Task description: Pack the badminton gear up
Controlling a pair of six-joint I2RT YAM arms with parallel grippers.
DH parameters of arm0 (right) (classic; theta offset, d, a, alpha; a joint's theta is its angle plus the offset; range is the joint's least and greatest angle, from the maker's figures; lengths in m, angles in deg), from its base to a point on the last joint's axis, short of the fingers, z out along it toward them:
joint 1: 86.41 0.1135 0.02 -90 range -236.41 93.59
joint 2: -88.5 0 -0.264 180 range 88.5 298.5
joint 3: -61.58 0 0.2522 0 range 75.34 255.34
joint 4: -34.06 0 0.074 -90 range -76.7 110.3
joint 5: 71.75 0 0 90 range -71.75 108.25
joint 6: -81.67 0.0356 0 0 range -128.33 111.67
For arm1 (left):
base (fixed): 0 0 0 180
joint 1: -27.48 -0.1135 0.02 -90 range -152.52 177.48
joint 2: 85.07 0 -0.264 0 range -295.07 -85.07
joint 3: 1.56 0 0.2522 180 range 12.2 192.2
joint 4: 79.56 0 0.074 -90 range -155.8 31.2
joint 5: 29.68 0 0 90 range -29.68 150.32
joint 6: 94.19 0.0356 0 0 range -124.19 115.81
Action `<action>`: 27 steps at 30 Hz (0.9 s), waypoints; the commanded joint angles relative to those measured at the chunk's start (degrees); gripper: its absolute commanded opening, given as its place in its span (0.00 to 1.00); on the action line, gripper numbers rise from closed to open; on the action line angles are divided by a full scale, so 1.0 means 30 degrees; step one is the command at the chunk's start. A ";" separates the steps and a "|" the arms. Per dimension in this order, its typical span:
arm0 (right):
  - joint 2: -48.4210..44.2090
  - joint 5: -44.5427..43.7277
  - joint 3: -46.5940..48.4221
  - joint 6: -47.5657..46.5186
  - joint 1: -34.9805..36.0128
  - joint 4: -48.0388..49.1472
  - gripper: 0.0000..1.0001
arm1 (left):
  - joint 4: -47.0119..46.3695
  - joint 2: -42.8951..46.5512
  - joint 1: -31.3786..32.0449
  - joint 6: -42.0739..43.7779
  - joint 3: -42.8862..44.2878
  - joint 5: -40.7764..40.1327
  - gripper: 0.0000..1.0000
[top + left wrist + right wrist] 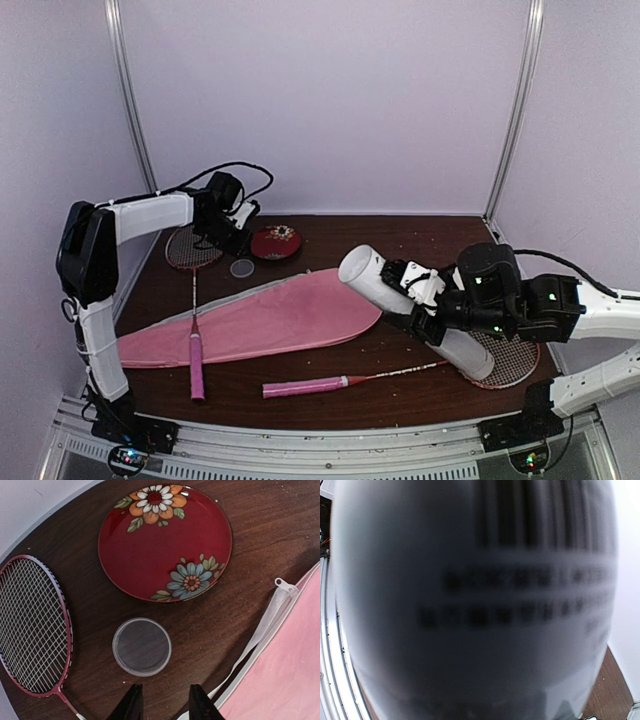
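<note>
My right gripper (420,302) is shut on the long white tube (372,275) and holds it tilted above the table, open end up and to the left. The tube fills the right wrist view (470,600) as a blur with a barcode. The pink racket-shaped bag (270,315) lies flat mid-table; its zipped edge (280,610) shows in the left wrist view. One racket (193,300) lies at the left, head (32,625) at the back. The other racket (340,382) lies in front, head under the right arm. My left gripper (165,707) is open and empty, just in front of a clear round lid (142,646). No shuttlecocks show.
A dark red flowered dish (277,241) sits at the back, also in the left wrist view (165,540), just behind the clear lid (242,268). White walls enclose the dark wooden table (330,230). A metal rail (330,450) runs along the near edge.
</note>
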 commanded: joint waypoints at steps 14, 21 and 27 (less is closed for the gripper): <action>0.0235 -0.0419 0.0557 0.0183 -0.0064 0.0088 0.29 | 0.2086 -0.4771 -0.0284 0.0667 0.3694 0.0398 0.30; 0.0505 -0.0449 0.0695 0.0058 -0.0062 -0.0007 0.29 | 0.2401 -0.5914 -0.0364 0.0845 0.4286 0.0617 0.27; 0.0709 -0.0566 0.0871 -0.0036 -0.0053 -0.0145 0.28 | 0.2636 -0.6447 -0.0369 0.1022 0.4433 0.0642 0.18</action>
